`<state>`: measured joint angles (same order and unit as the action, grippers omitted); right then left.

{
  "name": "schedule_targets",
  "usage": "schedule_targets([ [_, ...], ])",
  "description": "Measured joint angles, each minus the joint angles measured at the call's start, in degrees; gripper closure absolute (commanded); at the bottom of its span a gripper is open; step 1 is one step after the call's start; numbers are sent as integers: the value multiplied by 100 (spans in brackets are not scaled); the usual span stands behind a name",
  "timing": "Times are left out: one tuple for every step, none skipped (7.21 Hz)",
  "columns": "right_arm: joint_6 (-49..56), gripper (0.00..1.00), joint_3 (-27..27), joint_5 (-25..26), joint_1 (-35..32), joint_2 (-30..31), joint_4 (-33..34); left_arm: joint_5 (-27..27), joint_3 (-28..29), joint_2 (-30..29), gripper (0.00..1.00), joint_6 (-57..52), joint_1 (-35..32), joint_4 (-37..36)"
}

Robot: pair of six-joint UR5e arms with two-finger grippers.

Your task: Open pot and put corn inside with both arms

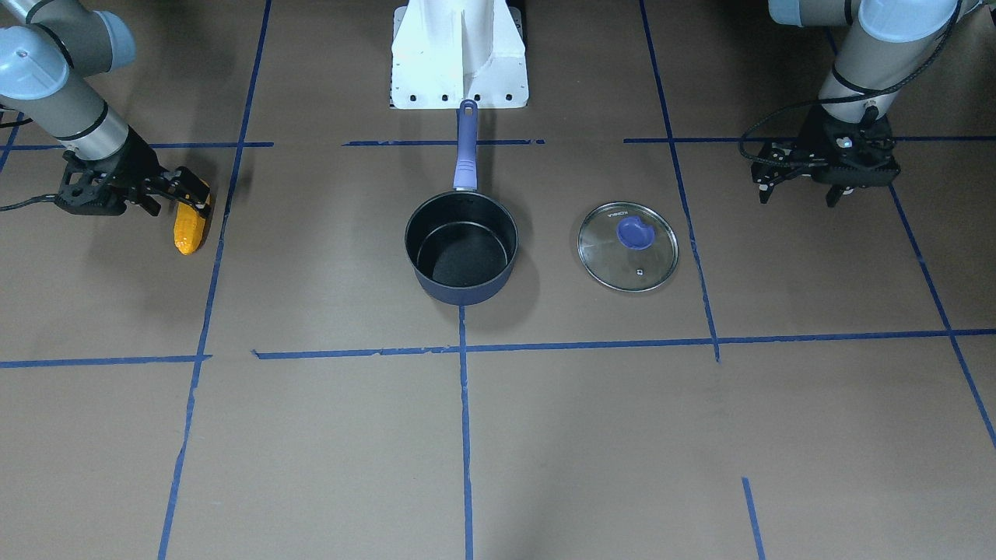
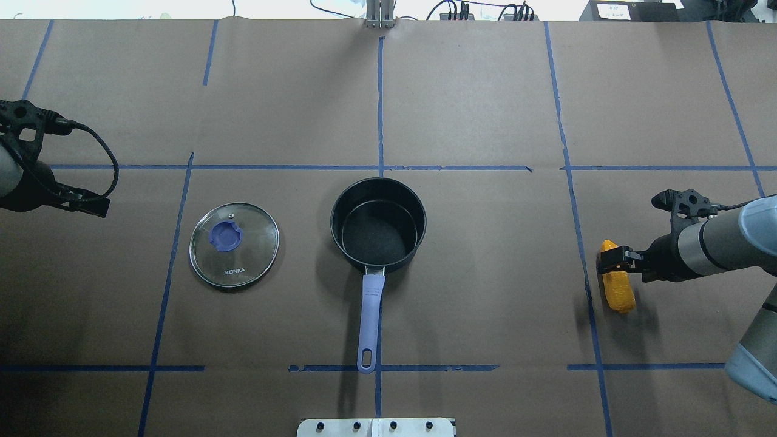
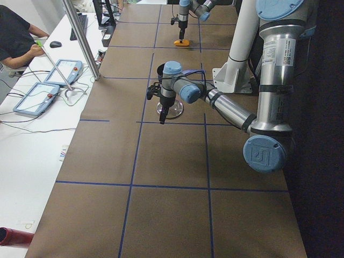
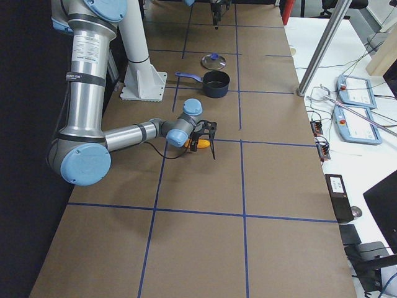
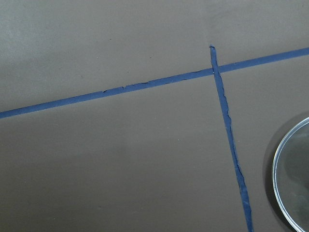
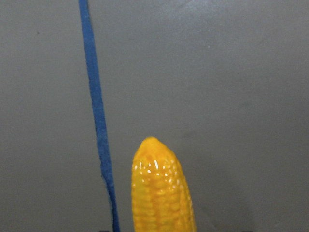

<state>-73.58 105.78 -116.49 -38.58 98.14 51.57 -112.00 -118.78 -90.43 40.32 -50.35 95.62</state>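
Observation:
The dark blue pot (image 1: 461,247) stands open in the middle of the table, its purple-blue handle (image 1: 465,148) pointing toward the robot base. It also shows in the overhead view (image 2: 377,224). The glass lid (image 2: 234,244) with a blue knob lies flat on the table beside it, on my left side. The orange-yellow corn (image 1: 191,229) is far to the pot's right. My right gripper (image 1: 191,200) is still open around one end of it, low over the table; the right wrist view shows its tip (image 6: 161,193). My left gripper (image 1: 799,196) is open and empty, hovering beyond the lid.
The white base mount (image 1: 459,54) stands behind the pot handle. Blue tape lines cross the brown table. A side desk with teach pendants (image 4: 353,105) and a metal post (image 4: 325,43) borders the far edge. A seated person (image 3: 16,37) is there.

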Motion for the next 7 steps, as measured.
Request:
schedule_targets([
  [-5,99,-3,31,54,-3,25,0,7,0,0,-2,0,1],
  [-7,100,-3,38,80,-7,33,-3,10,-1,0,0,0,1],
  [-7,100,0,35,100,-14,36,-5,10,-1,0,-1,-4,1],
  [-8,100,5,27,118,-45,37,-35,4,-1,0,-7,-45,1],
  [-10,100,26,13,128,-144,58,-227,2,-1,0,-82,-191,-1],
  [-54,100,91,-3,129,-408,227,-619,19,-1,0,-329,-500,-9],
  [-261,100,163,-10,140,-959,665,-1004,78,-1,0,-632,-850,-16],
])
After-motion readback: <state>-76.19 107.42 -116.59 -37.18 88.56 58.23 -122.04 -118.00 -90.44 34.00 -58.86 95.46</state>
